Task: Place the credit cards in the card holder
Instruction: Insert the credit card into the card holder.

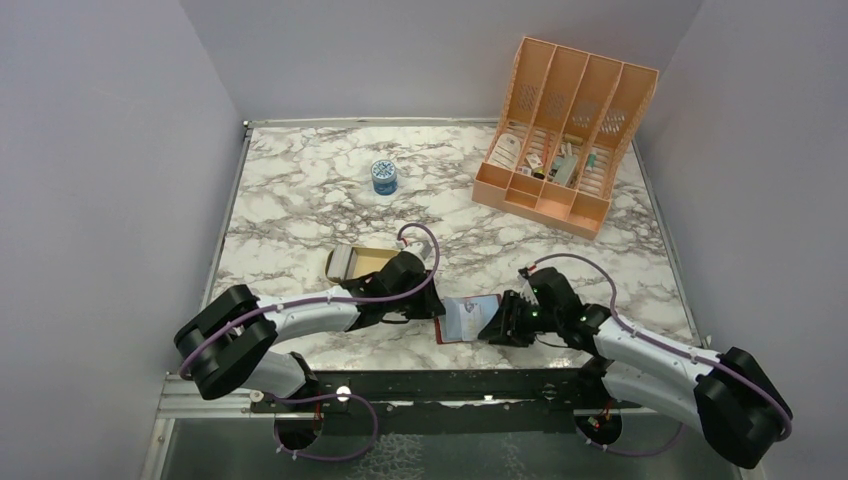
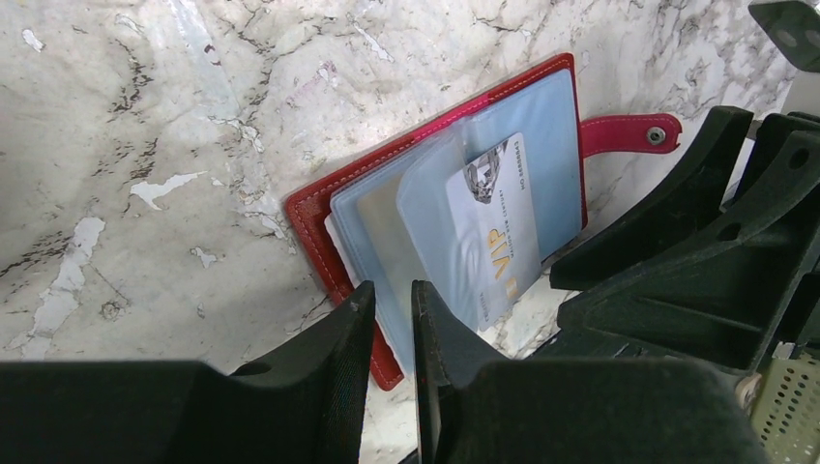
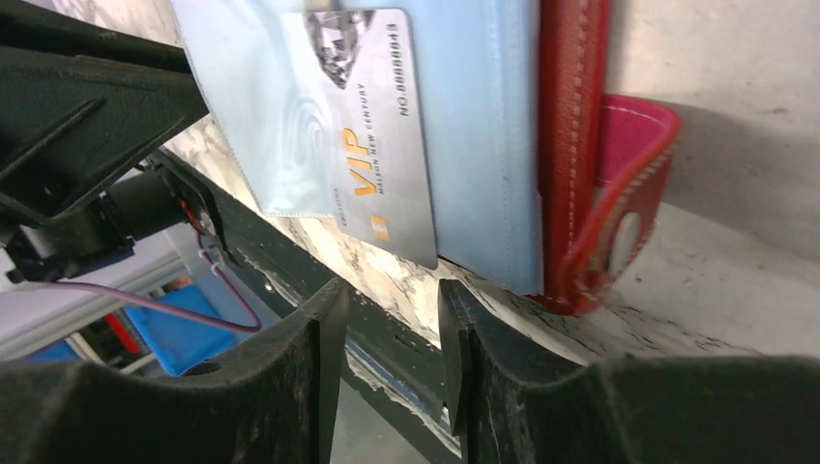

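The dark red card holder [image 1: 466,320] lies open on the marble near the front edge, its pale blue pockets [image 2: 541,145] up and its snap strap [image 2: 633,133] to the side. A silver VIP credit card [image 2: 495,232] sits partly inside a clear pocket, its lower corner [image 3: 387,193] sticking out. My left gripper [image 2: 392,290] stands at the holder's left edge, jaws a narrow gap apart, with a pocket leaf's edge lying in that gap. My right gripper [image 3: 392,288] is open just below the card's free corner, with nothing between its fingers. A greyish stack of cards [image 1: 340,262] rests in the tan tray [image 1: 372,258].
A large peach slotted organizer [image 1: 565,130] with small items stands at the back right. A small blue-and-white jar [image 1: 384,177] sits mid-table. Both grippers [image 1: 437,305] [image 1: 500,325] crowd the holder, close to the table's front edge [image 1: 400,365].
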